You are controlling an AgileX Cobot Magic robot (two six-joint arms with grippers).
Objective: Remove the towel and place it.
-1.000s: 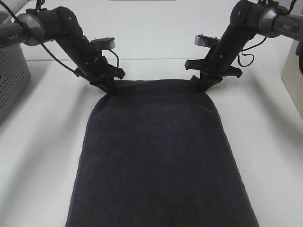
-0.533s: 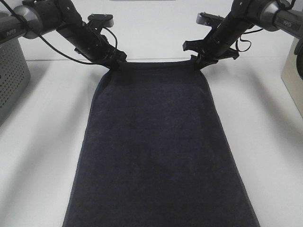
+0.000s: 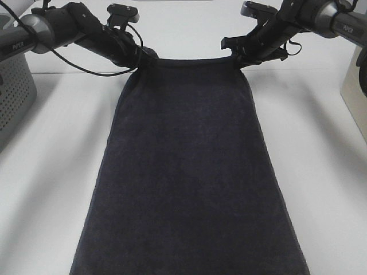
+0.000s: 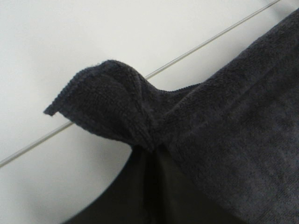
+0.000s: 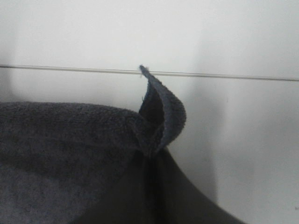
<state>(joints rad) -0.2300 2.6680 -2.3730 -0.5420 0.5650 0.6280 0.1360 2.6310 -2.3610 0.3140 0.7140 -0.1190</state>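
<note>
The nearest end of the towel (image 3: pixel 189 172) runs out of the bottom of the high view, so its lower hem and corners are cut off. From there the dark cloth stretches in one long, smooth sheet up toward both grippers, narrowing as it rises. How much of it lies on the white table (image 3: pixel 46 189) and how much hangs free cannot be told.

The top edge spans between the two grippers, sagging slightly in the middle. The left gripper (image 3: pixel 142 64) is clamped on one top corner and the right gripper (image 3: pixel 238 60) on the other.

In the left wrist view the jaws are only a dark blur closed at the pinch (image 4: pixel 150 149), with the loose corner flap curling beyond them. In the right wrist view the pinch (image 5: pixel 152 154) is just as murky, and a narrow tongue of cloth stands up past it. A thin seam (image 4: pixel 187 53) crosses the white surface behind each corner.

Outward of the left gripper, well apart from the towel, stands a grey perforated basket (image 3: pixel 14 86), cropped by the frame. Outward of the right gripper a pale box (image 3: pixel 355 86) shows only its edge.
</note>
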